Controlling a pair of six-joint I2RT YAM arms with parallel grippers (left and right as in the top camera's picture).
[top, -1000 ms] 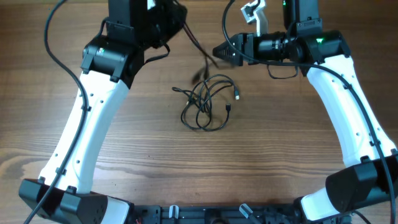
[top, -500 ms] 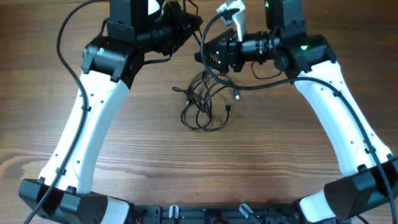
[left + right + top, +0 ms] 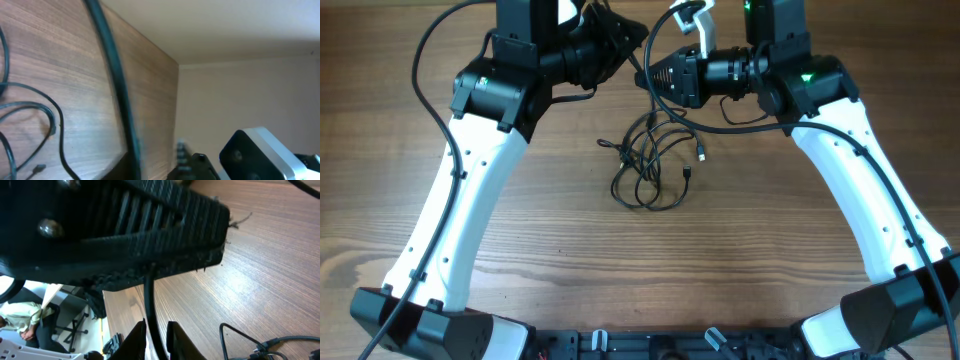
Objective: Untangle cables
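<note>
Brown wood-grain tabletop (image 3: 770,250) is bearing the thin black flexible cables (image 3: 653,168), which are lying as a small knot of overlapping loops between the two white arms, with a light metallic plug tip (image 3: 702,154) poking out on the right arm's side. One raised black strand (image 3: 646,112) is climbing from the knot toward the grippers at the far edge. The right gripper (image 3: 656,78) is closing on a cord, most likely this strand: in its wrist view the ribbed pads (image 3: 165,215) are drawing together with a thin black cord coming out of the seam beneath. The left gripper (image 3: 623,45) is hovering just beside it. Its wrist view is showing only a blurred cord crossing the frame, so I cannot tell whether its claw is spread or pressed together. The step in hand is probably drawing one cord free of the knot. Doing it well is calling for a slow pull along the line on which the strand is leaving the loops. If the whole bundle is rising instead of loosening, the pull needs easing. With the two grippers sitting so near each other, they are also needing room to avoid a knock.
</note>
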